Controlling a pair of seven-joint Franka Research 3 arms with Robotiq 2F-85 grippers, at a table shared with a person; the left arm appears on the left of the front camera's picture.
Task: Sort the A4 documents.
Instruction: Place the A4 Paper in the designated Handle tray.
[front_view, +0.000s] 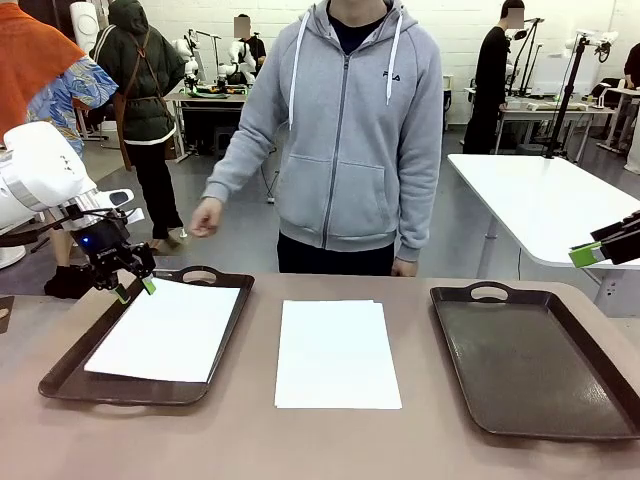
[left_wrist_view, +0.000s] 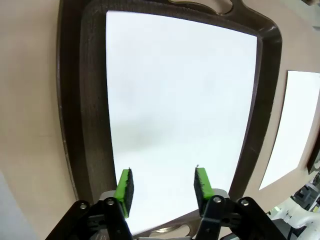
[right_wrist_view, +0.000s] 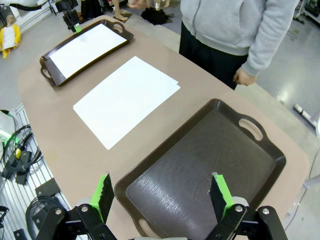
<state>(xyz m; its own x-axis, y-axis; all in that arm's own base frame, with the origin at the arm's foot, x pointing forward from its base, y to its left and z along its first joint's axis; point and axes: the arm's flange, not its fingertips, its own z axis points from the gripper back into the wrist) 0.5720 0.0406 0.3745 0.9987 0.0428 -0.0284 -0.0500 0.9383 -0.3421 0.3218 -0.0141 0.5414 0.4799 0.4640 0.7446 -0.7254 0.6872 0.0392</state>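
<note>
One plain white A4 paper sheet (front_view: 168, 330) lies flat in the dark brown handled left tray (front_view: 60, 378) under my wide, empty left jaws, more white sheets (front_view: 335, 355) wait in the middle of the table (front_view: 250, 440), and I hold my right jaws wide over the bare right tray (front_view: 530, 360), presumably their destination.

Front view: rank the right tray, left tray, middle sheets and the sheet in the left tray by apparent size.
1. Largest: right tray, even though the picture's edge cuts it off.
2. Next: left tray.
3. Smallest: middle sheets and sheet in the left tray. They look about alike, so I won't rank them.
</note>
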